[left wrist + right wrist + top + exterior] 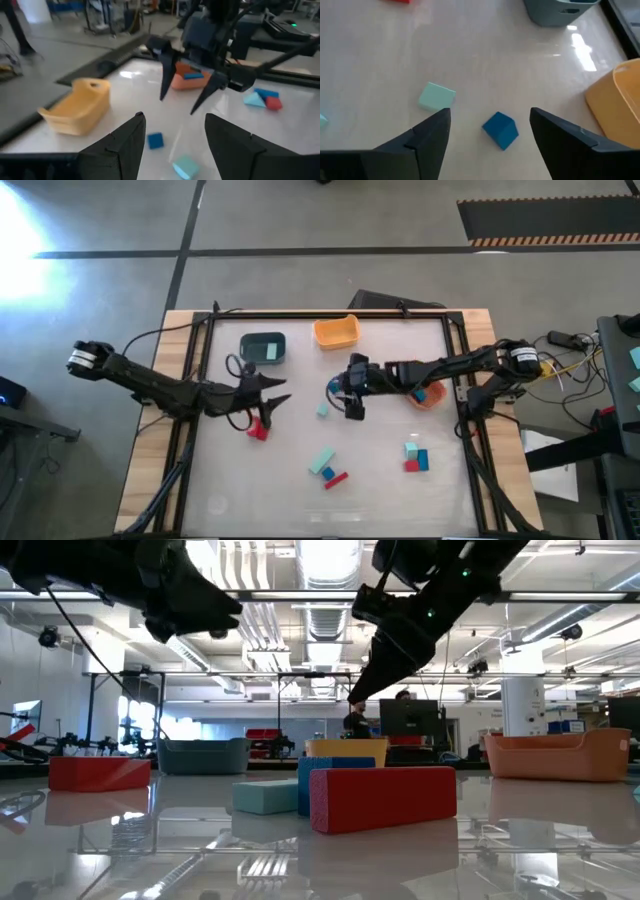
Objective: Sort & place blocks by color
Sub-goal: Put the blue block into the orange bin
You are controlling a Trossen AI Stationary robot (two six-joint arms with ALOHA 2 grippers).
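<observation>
My right gripper (342, 394) is open and hangs above a small blue cube (500, 130), which lies on the table between its fingers in the right wrist view. A mint block (436, 96) lies beside the cube. My left gripper (282, 390) is open and empty, left of the right gripper and facing it. A red block (258, 429) lies below it on the table. Mint, blue and red blocks (327, 468) lie toward the near edge, with more (415, 457) at the near right. A blue block (192, 76) lies in the orange bin (428, 395).
A dark teal bin (263, 348) and a yellow-orange bin (336, 331) stand at the far side of the table. The orange bin stands at the right under my right arm. Black frame rails run along the table's edges (190, 380).
</observation>
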